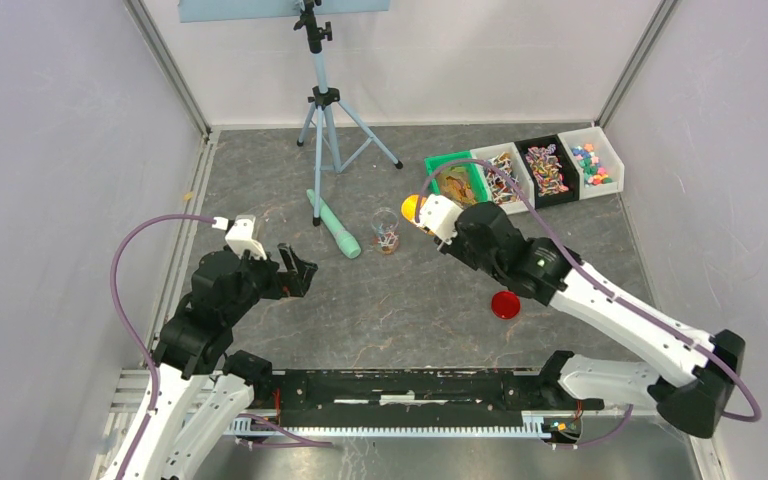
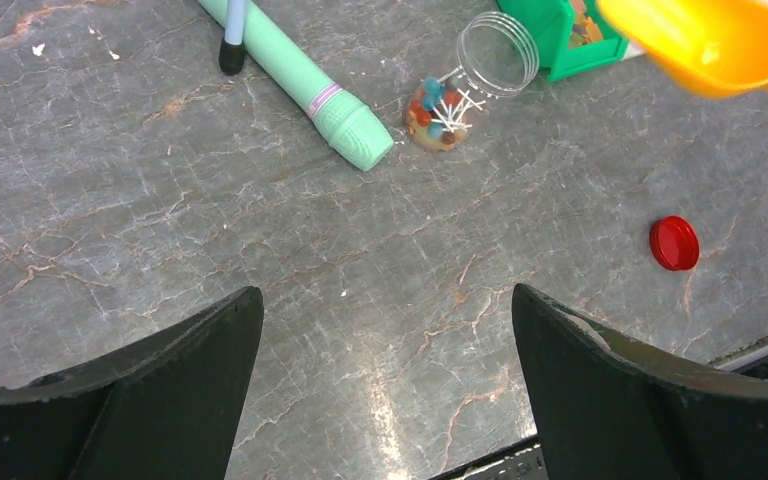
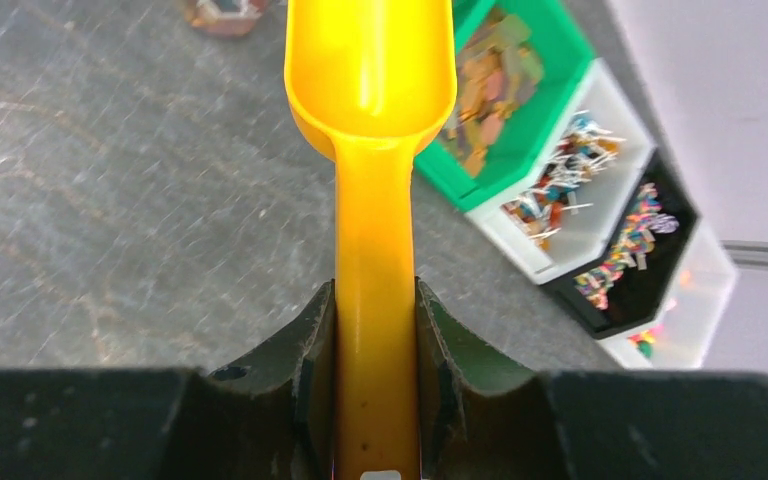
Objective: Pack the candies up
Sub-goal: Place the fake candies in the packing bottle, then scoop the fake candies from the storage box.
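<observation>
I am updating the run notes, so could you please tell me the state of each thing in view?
jar: open, a few candies inside.
red lid: off, lying on the table.
scoop: gripped by its handle, bowl empty.
right gripper: shut on scoop.
left gripper: open, empty.
bins: stocked with candies.

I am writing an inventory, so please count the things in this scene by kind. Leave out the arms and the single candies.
Bins: 4
Jar: 1
Lid: 1
Scoop: 1
Tube: 1
Tripod: 1
Total: 9
</observation>
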Robot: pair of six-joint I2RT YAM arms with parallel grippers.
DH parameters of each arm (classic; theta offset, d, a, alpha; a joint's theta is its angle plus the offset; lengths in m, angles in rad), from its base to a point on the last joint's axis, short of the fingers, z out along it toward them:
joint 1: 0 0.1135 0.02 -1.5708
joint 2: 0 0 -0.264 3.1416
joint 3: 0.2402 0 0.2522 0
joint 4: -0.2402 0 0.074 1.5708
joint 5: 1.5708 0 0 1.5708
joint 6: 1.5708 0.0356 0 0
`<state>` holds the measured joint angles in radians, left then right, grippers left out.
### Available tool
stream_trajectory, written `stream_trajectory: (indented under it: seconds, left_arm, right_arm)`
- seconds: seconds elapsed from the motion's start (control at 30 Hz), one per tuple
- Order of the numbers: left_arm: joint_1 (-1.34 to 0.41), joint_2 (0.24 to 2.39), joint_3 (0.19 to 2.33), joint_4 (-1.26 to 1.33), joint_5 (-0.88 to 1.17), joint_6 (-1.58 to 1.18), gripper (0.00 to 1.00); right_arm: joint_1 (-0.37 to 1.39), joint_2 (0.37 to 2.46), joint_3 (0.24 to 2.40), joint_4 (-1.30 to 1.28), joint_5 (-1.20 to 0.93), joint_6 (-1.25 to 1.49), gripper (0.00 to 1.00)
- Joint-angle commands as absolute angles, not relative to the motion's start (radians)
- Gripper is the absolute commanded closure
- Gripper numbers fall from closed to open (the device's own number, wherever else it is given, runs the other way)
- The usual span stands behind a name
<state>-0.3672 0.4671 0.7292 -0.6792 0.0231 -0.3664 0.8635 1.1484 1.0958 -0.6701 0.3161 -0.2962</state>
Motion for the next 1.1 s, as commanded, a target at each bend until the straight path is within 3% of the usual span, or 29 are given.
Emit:
stream_trajectory:
  seconds: [0.0, 0.23, 0.73, 1.07]
  left_arm:
    - [-0.369, 0.481, 0.723, -0.653, 0.013, -0.351, 0.0]
    - [-0.37, 0.473, 0.721, -0.65, 0.017, -0.351, 0.0]
    - [-0.371, 0.468, 0.717, -0.64, 0.042, -0.35, 0.0]
    - [-0.376, 0.469, 0.715, -0.636, 0.058, -0.35, 0.0]
  right_arm:
    - [0.864, 1.046, 1.025, -0.409, 0.424, -0.395, 1.0]
    - [0.829, 1.024, 0.981, -0.334, 0.636, -0.46, 1.0]
    - [0.413, 1.444, 1.442, -0.795, 0.41, -0.161, 1.0]
    - [0.336, 1.621, 1.542, -0.951, 0.388, -0.144, 1.0]
